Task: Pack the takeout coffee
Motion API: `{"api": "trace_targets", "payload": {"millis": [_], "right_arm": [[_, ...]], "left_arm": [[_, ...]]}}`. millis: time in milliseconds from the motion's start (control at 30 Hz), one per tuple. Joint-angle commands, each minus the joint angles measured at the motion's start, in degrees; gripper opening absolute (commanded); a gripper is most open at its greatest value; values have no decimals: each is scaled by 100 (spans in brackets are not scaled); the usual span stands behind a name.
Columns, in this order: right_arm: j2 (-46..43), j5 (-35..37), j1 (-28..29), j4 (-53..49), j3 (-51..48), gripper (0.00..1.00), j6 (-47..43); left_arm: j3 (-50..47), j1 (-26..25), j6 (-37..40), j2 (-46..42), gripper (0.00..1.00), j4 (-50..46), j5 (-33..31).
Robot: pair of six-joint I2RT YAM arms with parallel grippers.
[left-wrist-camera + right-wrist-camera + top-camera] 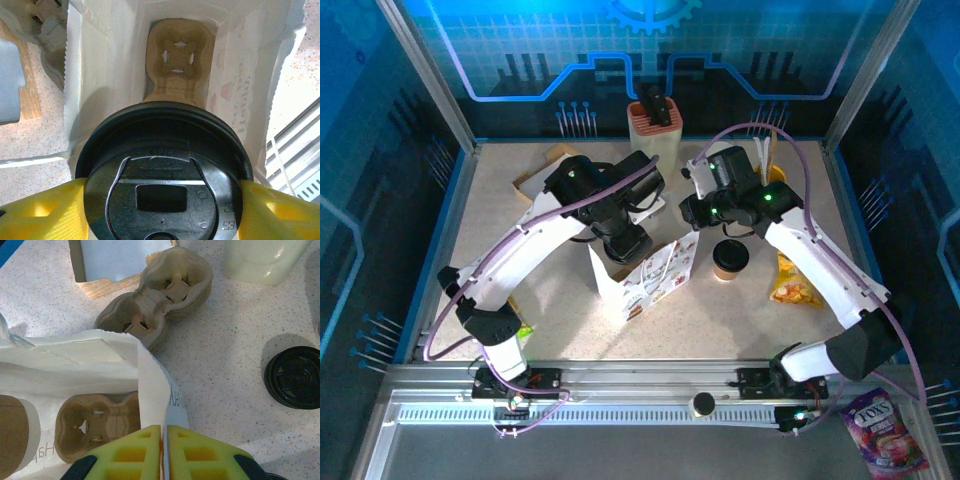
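Note:
A takeout coffee cup [165, 170] with a black lid sits between the yellow fingers [45, 210] of my left gripper [165, 200], which is shut on it. It hangs over the open white paper bag [655, 280], above a brown cardboard cup carrier [177, 60] on the bag's floor. My right gripper [164, 450] is partly open around the bag's upper edge [155, 380]. The carrier [95, 427] and the tan side of the held cup [12, 435] show inside the bag. A second lidded coffee [730, 258] stands on the table right of the bag.
A spare stack of carriers [160, 295] lies behind the bag, beside a flat cardboard box [117, 260]. A loose black lid [295, 377] rests on the table. A yellow snack bag [795, 285] lies at the right, and a tan holder [653, 125] stands at the back.

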Motion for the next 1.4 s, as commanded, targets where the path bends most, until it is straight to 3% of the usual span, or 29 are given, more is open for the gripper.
{"api": "trace_targets", "payload": {"millis": [0, 1367], "right_arm": [[36, -21, 87, 50, -1, 13, -54], [107, -111, 87, 78, -19, 10, -25]], "left_arm": [[68, -37, 125, 56, 54, -252, -135], [-1125, 320, 360, 87, 53, 468, 404]]}}
